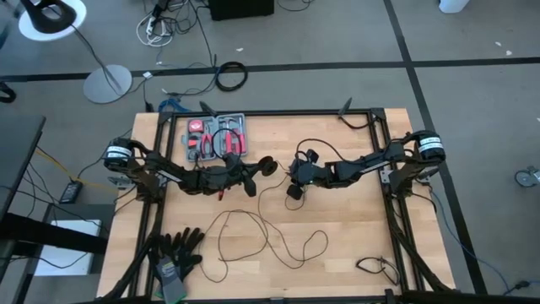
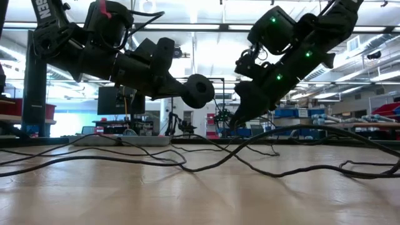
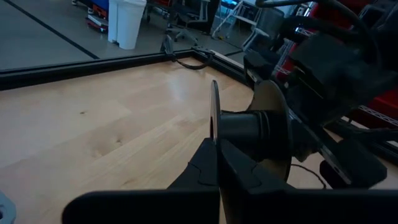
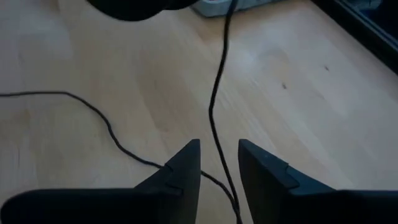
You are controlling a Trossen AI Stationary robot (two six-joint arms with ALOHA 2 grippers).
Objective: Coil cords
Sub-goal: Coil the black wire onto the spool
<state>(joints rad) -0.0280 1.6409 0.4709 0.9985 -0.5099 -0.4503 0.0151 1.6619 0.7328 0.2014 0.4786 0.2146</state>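
The cord is a long thin black wire [image 1: 253,228] that lies in loose loops on the wooden table [image 1: 354,228] and ends in a round black puck [image 1: 267,166], shaped like a small spool. My left gripper [image 1: 256,171] is at the table's middle, shut on the puck [image 2: 199,90] above the table. My right gripper [image 1: 295,181] is just right of it, pointing down at a slant and open. A strand of the wire [image 4: 214,118] runs through the gap between its fingers [image 4: 186,168]; I cannot tell whether it touches them. My left gripper pinches the rim of the puck's thin near flange [image 3: 214,121] between its two fingers. The fingers come roughly level from the table's left. The puck is lifted clear of the table, and its hub [image 3: 242,127] sticks out sideways from the held flange.
A grey tool case [image 1: 217,135] lies at the far left. Black gloves [image 1: 177,253] lie at the near left corner. A short black cable with a plug [image 1: 375,268] lies at the near right. Another cable [image 1: 354,118] lies by the far edge.
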